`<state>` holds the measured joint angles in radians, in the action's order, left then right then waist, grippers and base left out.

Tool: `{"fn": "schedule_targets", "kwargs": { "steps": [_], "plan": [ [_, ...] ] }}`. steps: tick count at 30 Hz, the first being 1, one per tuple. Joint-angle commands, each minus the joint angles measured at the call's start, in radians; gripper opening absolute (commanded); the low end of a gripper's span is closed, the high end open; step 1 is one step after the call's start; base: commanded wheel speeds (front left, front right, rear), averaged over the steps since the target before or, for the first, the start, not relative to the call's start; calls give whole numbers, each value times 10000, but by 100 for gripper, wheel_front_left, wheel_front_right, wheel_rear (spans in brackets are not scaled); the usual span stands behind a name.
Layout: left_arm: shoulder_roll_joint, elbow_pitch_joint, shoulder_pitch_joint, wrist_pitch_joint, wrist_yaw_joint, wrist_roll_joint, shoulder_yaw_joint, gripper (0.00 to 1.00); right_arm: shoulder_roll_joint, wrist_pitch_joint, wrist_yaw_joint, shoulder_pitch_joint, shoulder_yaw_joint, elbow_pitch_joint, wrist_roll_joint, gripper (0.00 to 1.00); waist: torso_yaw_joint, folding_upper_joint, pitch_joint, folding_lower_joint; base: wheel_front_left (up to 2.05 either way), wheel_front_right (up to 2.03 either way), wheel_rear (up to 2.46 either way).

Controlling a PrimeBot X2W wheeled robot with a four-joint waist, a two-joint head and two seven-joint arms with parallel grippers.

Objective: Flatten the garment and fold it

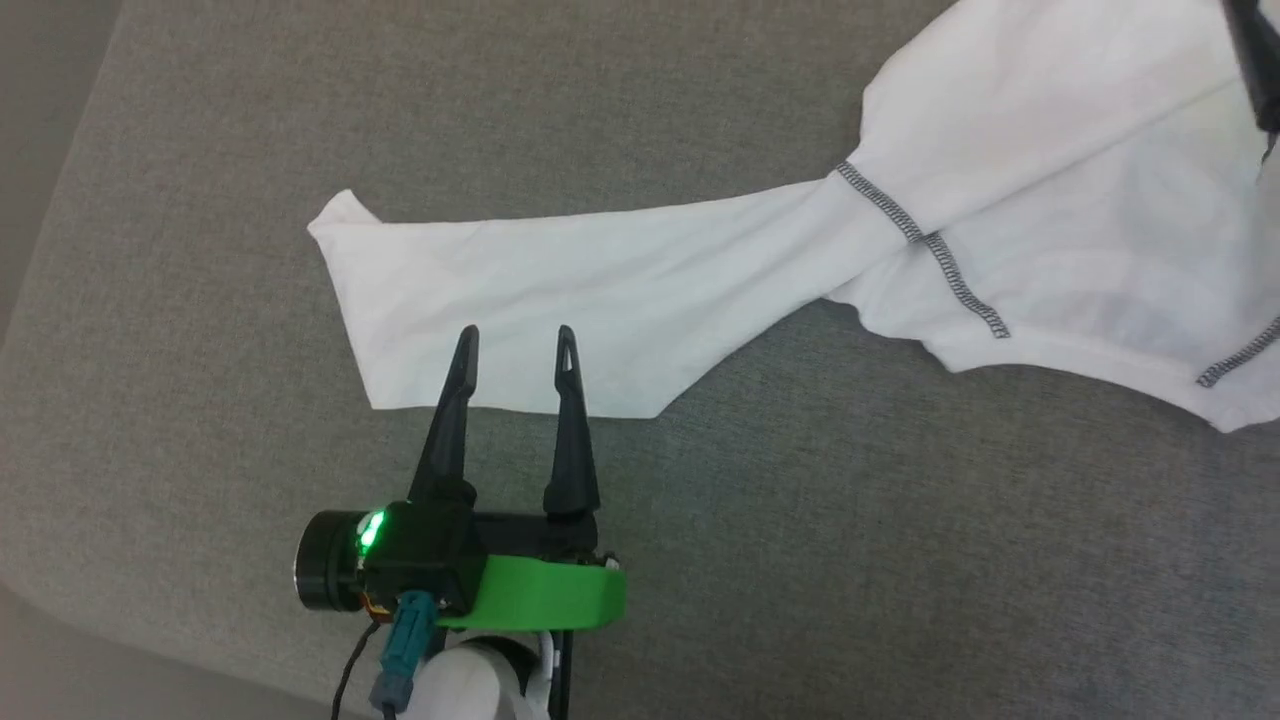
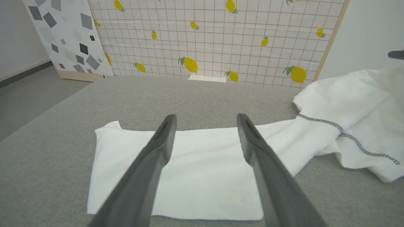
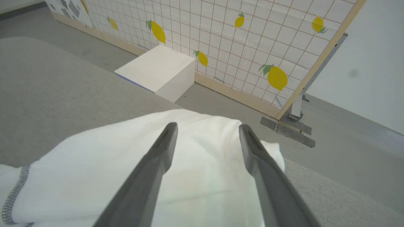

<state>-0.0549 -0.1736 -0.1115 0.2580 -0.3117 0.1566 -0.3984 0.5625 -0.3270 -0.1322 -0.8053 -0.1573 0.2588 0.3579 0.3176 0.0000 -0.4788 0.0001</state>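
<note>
While looking down on the grey cushion (image 1: 200,200), find the garment (image 1: 1050,150) lying on top of it, with the body bunched in soft folds toward the cushion's right side and one long sleeve (image 1: 600,290) stretched flat toward the cushion's left side. Not yet folded. Note the dark grey-and-white stitching (image 1: 890,210) across the sleeve's join with the body, right of the cushion's middle. Ends in a squared cuff well short of the cushion's left edge.

Above the cushion's near left part, see the left gripper (image 1: 515,335) with its two dark fingers spread apart and clamped on nothing, tips overlapping the near hem of the sleeve. Not touching the cloth but hanging well over it. From the left wrist, straddles the cuff end of the sleeve, with bare cushion beyond.

Over the cushion's far right part, see the right gripper (image 3: 206,126), fingers likewise apart and gripping nothing, poised over a rounded fold of the garment close to the cushion's edge.

Off the cushion, beyond that edge: grey floor (image 3: 347,142), a white box (image 3: 157,67) standing on it close to the cushion, and behind the box a lemon-printed grid panel (image 3: 252,31).
</note>
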Motion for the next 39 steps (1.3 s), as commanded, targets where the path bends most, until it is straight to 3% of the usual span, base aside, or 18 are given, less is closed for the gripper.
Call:
{"fn": "schedule_targets", "kwargs": {
  "steps": [1, 9, 14, 20, 27, 28, 29, 30, 39],
  "plan": [
    [47, 26, -6, 38, 28, -98, 99, 100, 100, -33, 15, 439, 16, -442, 327, 100, -388, 0, 548, -1, 0, 0, 0],
    [47, 48, 522, 38, 359, -265, 641, 100, 447, -1514, 15, 3560, 203, -3268, 1504, 100, -687, 0, 1311, -1, 0, 0, 0],
    [47, -87, 674, 38, 495, -261, 690, 100, 661, -2368, 15, 5092, 32, -4251, 1812, 100, -569, 0, 1177, -1, 0, 0, 0],
    [47, -130, 554, 38, 495, -162, 490, 100, 1216, -2567, 15, 5131, -850, -4198, 1530, 100, -175, 0, 681, -1, 0, 0, 0],
    [47, -130, 373, 38, 368, 3, 323, 100, 2135, -2666, 15, 4186, -2704, -3303, 1363, 100, 203, 0, 412, -1, 0, 0, 0],
    [47, -118, 361, 38, 347, 20, 301, 100, 2209, -2649, 15, 4044, -2903, -3134, 1361, 94, 227, 0, 416, -1, 0, 0, 0],
    [47, -108, 353, 38, 323, 37, 295, 100, 2215, -2599, 15, 3934, -2988, -3001, 1378, 42, 233, 0, 436, -1, 0, 0, 0],
    [47, -101, 354, 38, 299, 52, 301, 100, 2186, -2530, 15, 3830, -3031, -2883, 1395, 0, 226, 0, 467, -1, 0, 0, 0],
    [47, -35, 541, 38, 361, -31, 768, 100, 1894, -2260, 15, 3436, -3010, -3321, 2560, 0, -547, 0, 1240, -1, 0, 0, 0]
  ]
}}
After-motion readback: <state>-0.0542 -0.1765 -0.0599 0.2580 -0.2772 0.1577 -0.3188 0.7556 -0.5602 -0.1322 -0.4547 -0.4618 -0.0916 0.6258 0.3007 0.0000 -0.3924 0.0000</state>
